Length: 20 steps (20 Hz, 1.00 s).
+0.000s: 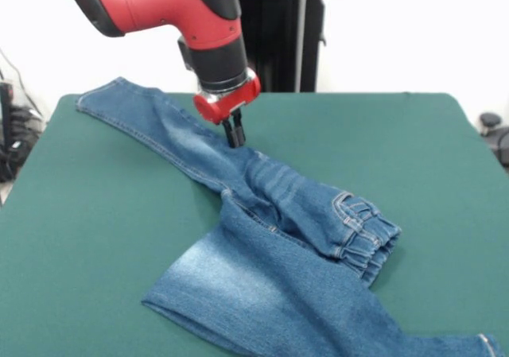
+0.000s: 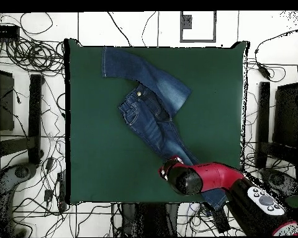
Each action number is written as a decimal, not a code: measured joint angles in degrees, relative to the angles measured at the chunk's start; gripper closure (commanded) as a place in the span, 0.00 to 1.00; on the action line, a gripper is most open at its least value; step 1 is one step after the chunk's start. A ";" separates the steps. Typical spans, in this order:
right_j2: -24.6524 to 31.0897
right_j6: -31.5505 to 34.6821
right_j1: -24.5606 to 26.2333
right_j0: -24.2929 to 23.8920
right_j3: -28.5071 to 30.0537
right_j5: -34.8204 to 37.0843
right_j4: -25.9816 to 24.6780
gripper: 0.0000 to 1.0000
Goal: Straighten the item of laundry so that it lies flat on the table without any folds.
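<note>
Denim jeans point(image 1: 278, 238) sprawled on the green table point(image 1: 95, 214), one leg folded across the waistband, so flattening was far from done. The gripper point(image 1: 234, 134) seemingly pinched the other leg, fingers together.

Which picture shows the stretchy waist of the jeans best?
The front view: the gathered waistband faces the camera, stitching plain to see. The overhead view shows the whole jeans spread across the table, but the waistband is small there.
</note>
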 measured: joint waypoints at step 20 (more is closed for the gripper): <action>-0.29 0.00 2.62 -3.50 0.52 7.28 10.30 1.00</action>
